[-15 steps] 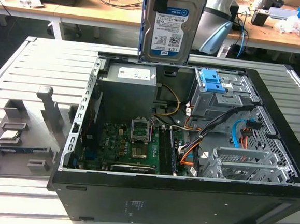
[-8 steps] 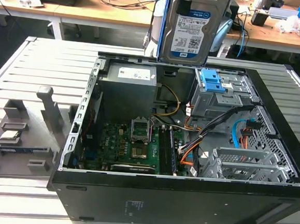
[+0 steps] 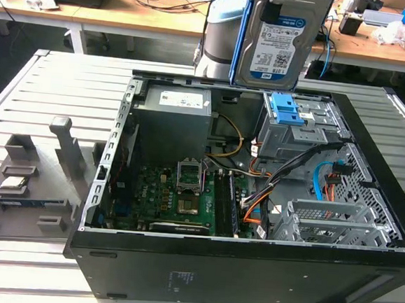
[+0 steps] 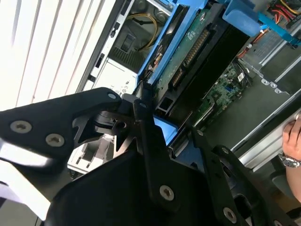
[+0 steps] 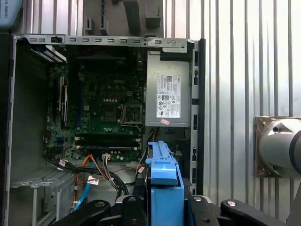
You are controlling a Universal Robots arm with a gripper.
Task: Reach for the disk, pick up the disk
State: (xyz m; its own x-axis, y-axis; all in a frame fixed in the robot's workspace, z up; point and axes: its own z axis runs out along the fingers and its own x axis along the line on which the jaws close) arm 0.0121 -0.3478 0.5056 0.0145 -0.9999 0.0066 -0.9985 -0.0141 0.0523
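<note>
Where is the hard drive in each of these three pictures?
Exterior view: the disk hangs label-out above the open computer case.
First wrist view: its blue rail sticks out of the hand.
Second wrist view: the disk is seen edge-on, clamped in the hand.
Shared landmark: the green motherboard.
</note>
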